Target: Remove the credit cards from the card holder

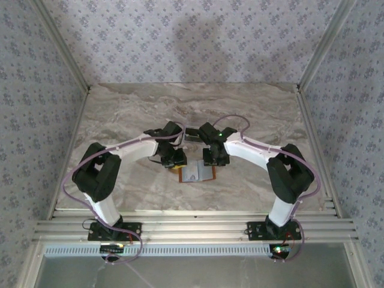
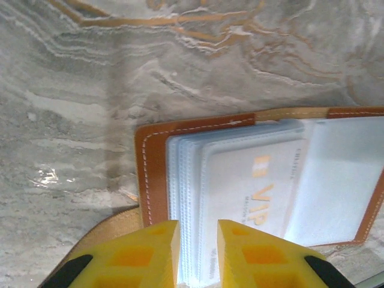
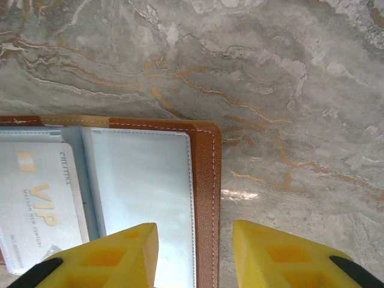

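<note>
The card holder (image 1: 198, 174) lies open on the marble table between both grippers. Its orange-brown stitched border (image 2: 150, 174) frames a stack of pale blue clear sleeves. A whitish credit card (image 2: 258, 180) with gold "VIP" lettering sits inside the top sleeve and also appears in the right wrist view (image 3: 36, 198). My left gripper (image 2: 198, 231) hovers over the sleeves' left edges, yellow fingers a little apart, the sleeve edges running through the gap. My right gripper (image 3: 195, 231) is open and straddles the holder's right leather edge (image 3: 207, 180), one finger over the inner pocket, the other over bare table.
The marble tabletop (image 1: 120, 114) spreads out behind and beside the holder. Patterned walls (image 1: 36, 90) close it in on three sides. Aluminium rails (image 1: 192, 225) run along the near edge by the arm bases. A small dark flat thing (image 1: 192, 137) lies just behind the grippers.
</note>
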